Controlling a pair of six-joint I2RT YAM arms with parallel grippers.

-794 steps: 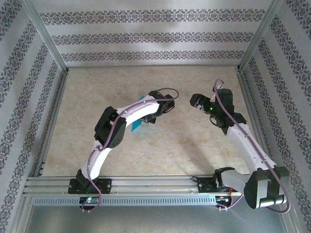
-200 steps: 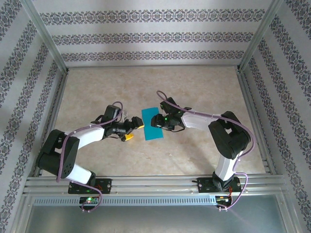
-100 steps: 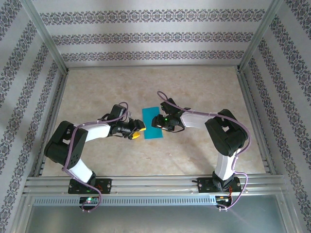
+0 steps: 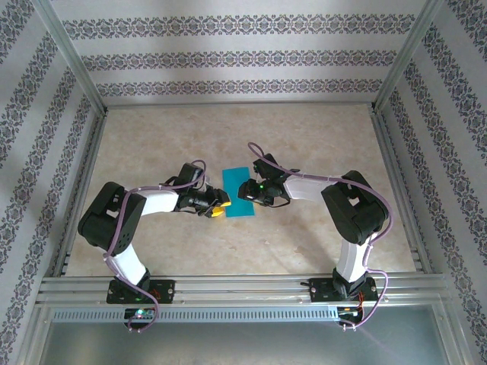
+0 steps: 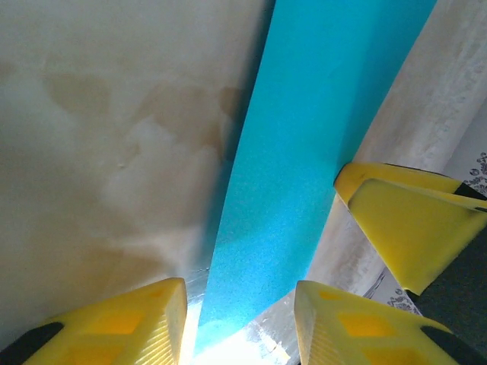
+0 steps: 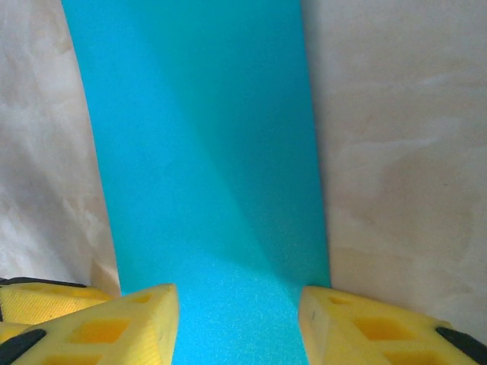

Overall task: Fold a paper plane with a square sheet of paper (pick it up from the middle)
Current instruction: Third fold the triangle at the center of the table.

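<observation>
The left hand [image 4: 216, 205] stands part open, fingers astride one edge of the teal paper [image 4: 234, 190], no grip seen. The right hand [image 4: 246, 190], part open, sits over the opposite edge. The paper lies folded mid-worktop [image 4: 319, 137]

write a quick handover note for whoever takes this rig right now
Left gripper: jaws part open, paper running between its fingers.
Right gripper: jaws part open, set over the paper from the other side. Neither clearly pinches it.
Paper: mid table, between the two grippers, a narrow rectangle, perhaps already folded once.
Done: both grippers brought to the paper.
Left: the plane folds; no dart shape yet.
</observation>
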